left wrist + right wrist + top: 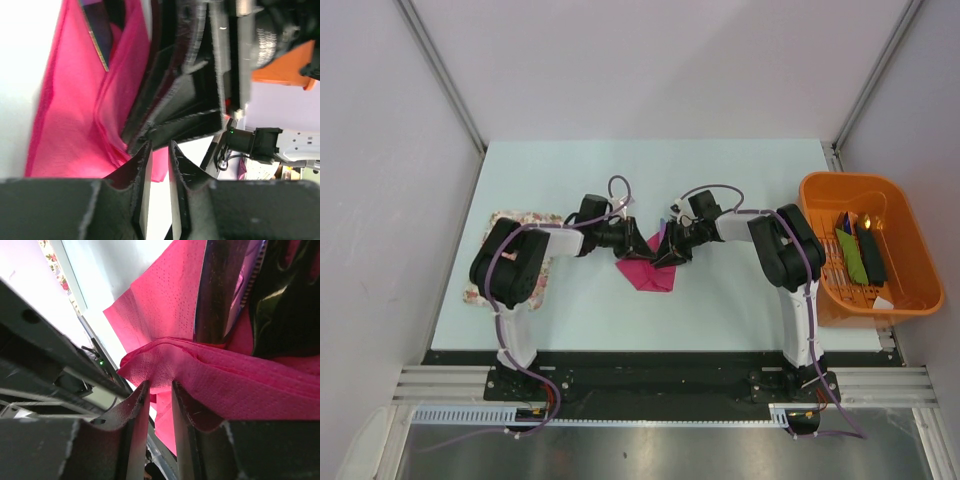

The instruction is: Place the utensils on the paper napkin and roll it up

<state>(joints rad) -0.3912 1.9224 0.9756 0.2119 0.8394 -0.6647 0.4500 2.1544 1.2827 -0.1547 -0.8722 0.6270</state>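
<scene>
While both arms crowd in over mid-bench [720, 180], the paper napkin [650, 272] lies crumpled between them, partly folded over, well apart from the orange tub [865, 185] on the right. Left pincer [159, 150] first: its jaws stand a narrow slit apart, bare bench showing through, with the pink sheet just beside and beyond the tips, nothing visibly nipped. Right pincer [156, 387] now: jaws just as narrow and sitting right under a doubled fold of the napkin. Whether it has bitten the paper, I cannot tell.

Why so low and close? My read is that each side is going for an edge, so the sheet can be turned over its load.

And the load: a purple utensil [99, 37] lies inside the fold, wrapped on both sides by pink. Its long axis runs away from the left wrist camera, slanting slightly, with the far end out of frame. From above only a small tip of it shows.
</scene>
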